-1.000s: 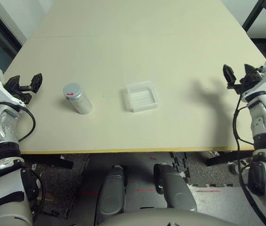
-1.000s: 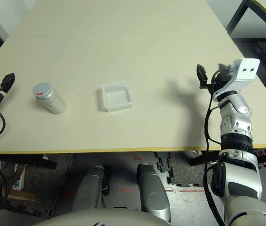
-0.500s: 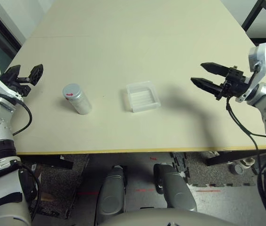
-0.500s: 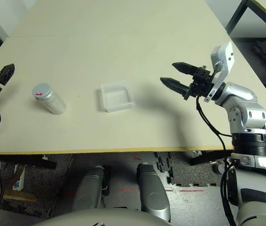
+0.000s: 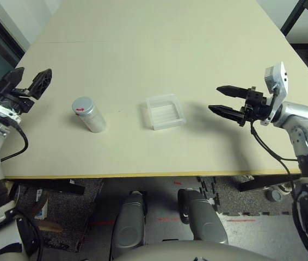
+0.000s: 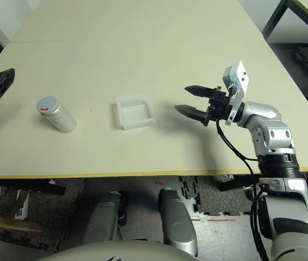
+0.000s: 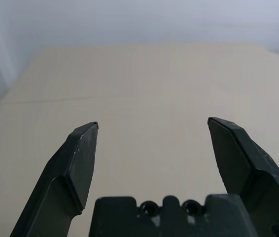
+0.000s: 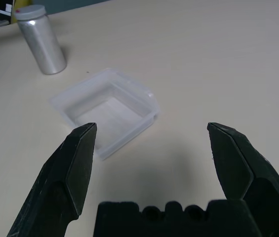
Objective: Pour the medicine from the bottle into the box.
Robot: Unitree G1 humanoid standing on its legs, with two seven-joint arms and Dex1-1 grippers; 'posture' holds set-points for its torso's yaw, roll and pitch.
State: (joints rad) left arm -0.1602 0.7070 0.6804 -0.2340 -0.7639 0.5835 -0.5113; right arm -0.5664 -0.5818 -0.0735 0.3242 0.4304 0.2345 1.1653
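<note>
The silver-grey bottle [image 5: 89, 113] stands upright on the left of the table, with its grey cap on and a red mark on top. The medicine is hidden. The clear shallow box [image 5: 165, 111] lies at the table's middle and looks empty. My right gripper [image 5: 215, 98] hovers open just right of the box, fingers pointing at it. The right wrist view looks between the open fingers [image 8: 80, 148] at the box [image 8: 105, 111], with the bottle [image 8: 42, 45] beyond it. My left gripper [image 5: 30, 80] is open near the table's left edge, left of the bottle and apart from it.
The beige table [image 5: 159, 49] stretches far back, bare behind the box and bottle. Its front edge [image 5: 143, 174] runs close below them. A black frame leg [image 5: 293, 16] stands off the table's far right corner.
My right gripper has swung in from the table's right edge and now points at the box from close by. The left gripper has turned slightly at the left edge. Bottle and box have not moved.
</note>
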